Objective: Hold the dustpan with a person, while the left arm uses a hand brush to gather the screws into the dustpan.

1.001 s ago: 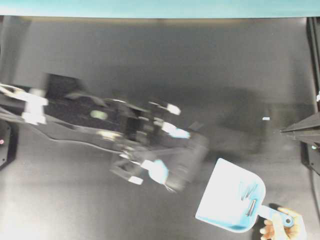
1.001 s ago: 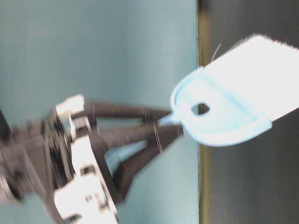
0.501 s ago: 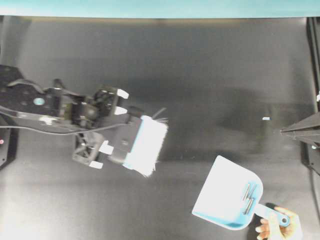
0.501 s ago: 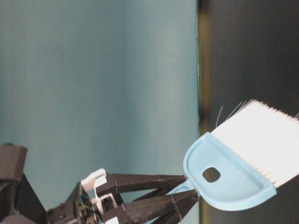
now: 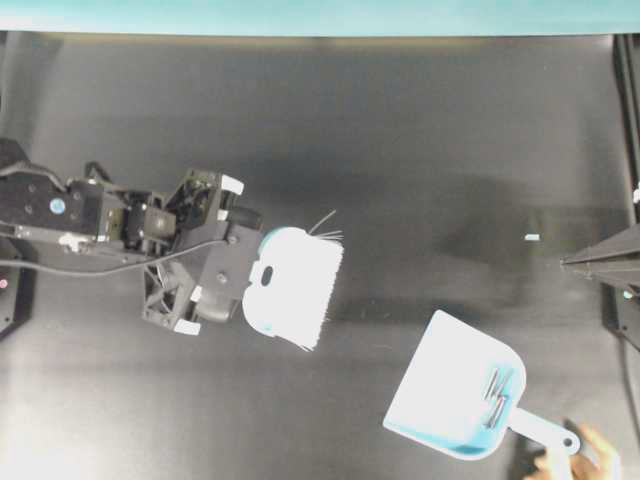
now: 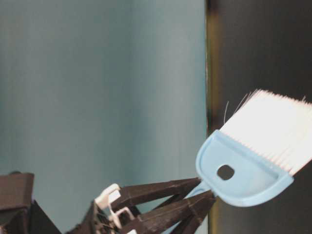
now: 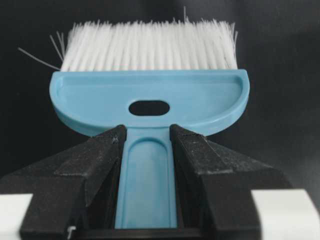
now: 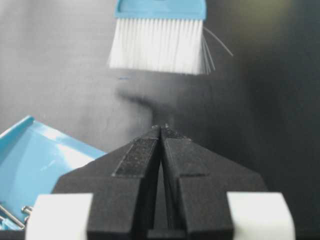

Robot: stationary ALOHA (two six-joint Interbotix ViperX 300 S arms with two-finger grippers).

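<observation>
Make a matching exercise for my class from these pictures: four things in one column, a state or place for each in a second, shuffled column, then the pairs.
Column A
1. hand brush
2. dustpan
3. screws
4. right gripper

Column B
a. shut, holding nothing
b. lying inside the scoop
c. handle clamped by the left gripper
d. just let go of by a person's hand

Pairs: 1-c, 2-d, 3-b, 4-a

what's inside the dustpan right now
The dustpan holds a few thin silver screws, bunched near its handle end. Their exact count is hard to tell. The rest of the pan's floor shows bare blue plastic; nothing covers it.
</observation>
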